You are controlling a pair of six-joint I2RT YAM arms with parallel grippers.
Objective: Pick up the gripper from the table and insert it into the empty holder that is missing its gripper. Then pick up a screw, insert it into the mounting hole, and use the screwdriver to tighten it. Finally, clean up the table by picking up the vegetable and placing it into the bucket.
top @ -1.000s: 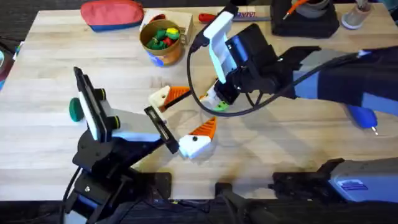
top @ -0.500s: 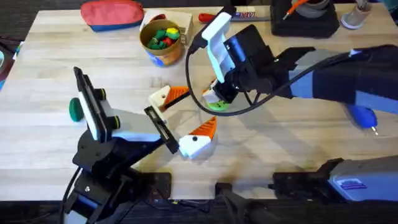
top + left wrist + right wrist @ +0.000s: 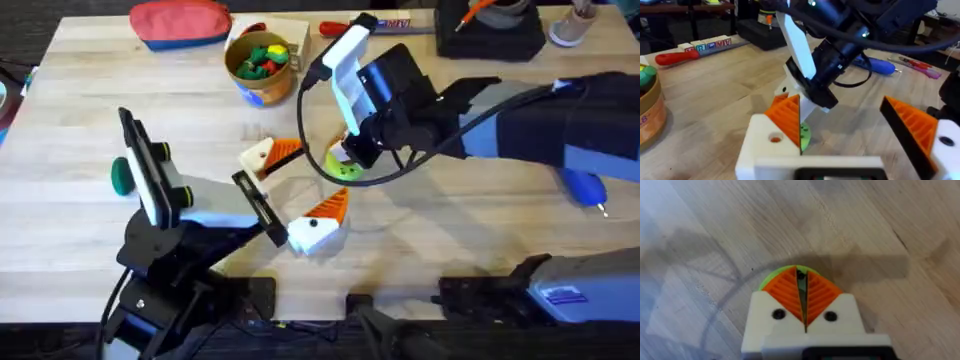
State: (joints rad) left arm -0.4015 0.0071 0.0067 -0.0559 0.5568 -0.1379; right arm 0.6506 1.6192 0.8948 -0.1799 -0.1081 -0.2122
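My left gripper (image 3: 322, 172) stands wide open, and each of its white holders (image 3: 765, 145) carries an orange ribbed pad (image 3: 787, 117). My right gripper (image 3: 802, 277) is shut, pads pressed together, tips down over a lime-green disc (image 3: 345, 169) between the left fingers. A thin dark sliver sits in the seam; whether it is a screw I cannot tell. The blue screwdriver (image 3: 581, 186) lies at the right. A dark green vegetable (image 3: 122, 176) lies left of the left arm. The yellow bucket (image 3: 238, 68) at the back holds toy pieces.
A red pouch (image 3: 180, 23) sits at the back left. A red-handled tool (image 3: 343, 28) and letter blocks (image 3: 396, 22) lie behind the right arm. A black cable (image 3: 310, 150) loops around the work spot. Bare wood stretches between the screwdriver and the grippers.
My right gripper has shifted slightly back and left, uncovering more of the lime-green disc. The left arm has not moved.
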